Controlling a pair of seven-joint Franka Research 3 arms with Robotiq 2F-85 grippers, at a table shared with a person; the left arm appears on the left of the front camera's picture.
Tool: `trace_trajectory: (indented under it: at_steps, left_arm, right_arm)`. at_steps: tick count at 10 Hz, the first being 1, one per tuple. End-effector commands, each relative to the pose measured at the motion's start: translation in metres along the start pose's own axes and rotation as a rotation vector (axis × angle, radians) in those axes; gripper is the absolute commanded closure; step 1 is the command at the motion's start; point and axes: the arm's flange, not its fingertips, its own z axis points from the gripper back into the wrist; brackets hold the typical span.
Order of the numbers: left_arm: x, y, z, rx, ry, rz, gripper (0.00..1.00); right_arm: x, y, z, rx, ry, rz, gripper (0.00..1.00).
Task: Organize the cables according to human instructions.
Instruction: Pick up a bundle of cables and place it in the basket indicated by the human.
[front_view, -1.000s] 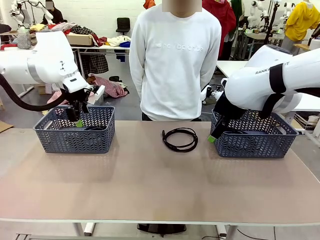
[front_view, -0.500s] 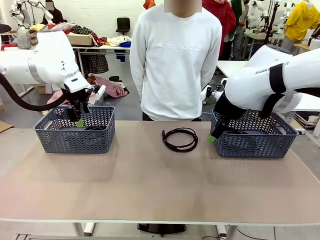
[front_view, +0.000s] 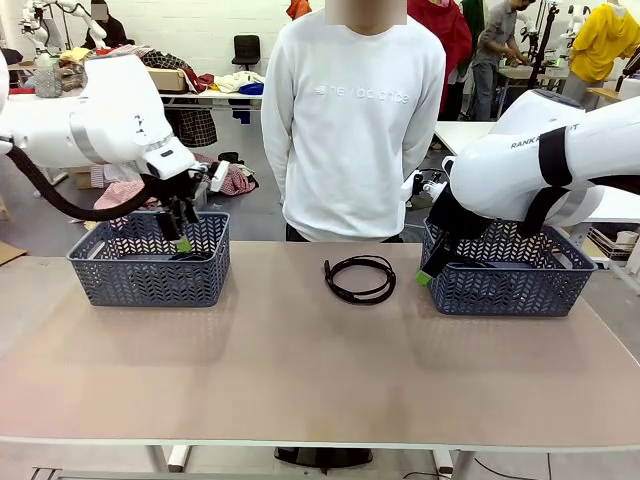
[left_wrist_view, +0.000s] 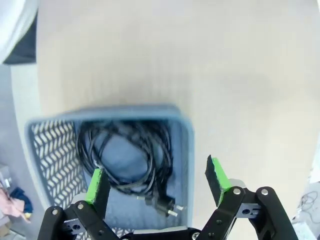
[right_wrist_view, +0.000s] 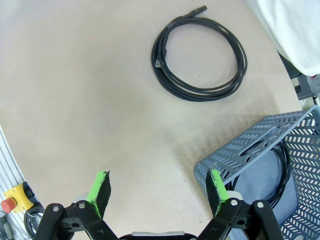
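Cable work, taken from the front view first: one coiled black cable lies flat on the table at centre frame, just in front of the person, who stands with arms behind the back. Left of centre sits a grey basket, and my left gripper hangs above its right end, jaws spread wide and empty. At right stands a second grey basket; my right gripper hovers at its left wall, also wide and holding nothing.

Left wrist view: my green pads frame the left basket in the lower left of the frame, with a bundle of black cables coiled inside and a two-pin plug lying at the bottom edge of the heap.

Right wrist view: the loose cable sits in the upper middle, well apart from my pads. The right basket's corner shows at lower right, with a cord inside.

I judge the coil light, limp and springy, so it may sag or unwind when lifted. I would pinch across the bunched strands on one side of the ring, not the plug end.
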Motion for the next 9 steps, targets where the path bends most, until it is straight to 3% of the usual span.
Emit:
trace_trajectory:
  at_steps: [1, 3, 5, 9]
  left_arm:
    - [0.016, -0.017, 0.003, -0.007, -0.102, 0.026, 0.00]
    - [0.038, -0.035, -0.005, -0.025, -0.210, 0.051, 0.00]
    - [0.055, -0.058, -0.017, -0.012, -0.257, 0.090, 0.00]
    - [0.073, -0.094, -0.033, -0.009, -0.259, 0.194, 0.00]
  right_arm:
    - [0.001, -0.001, 0.001, -0.008, 0.004, -0.005, 0.00]
    - [0.001, -0.001, 0.001, -0.008, 0.004, -0.005, 0.00]
    - [0.001, -0.001, 0.001, -0.008, 0.004, -0.005, 0.00]
    - [0.001, -0.001, 0.001, -0.008, 0.004, -0.005, 0.00]
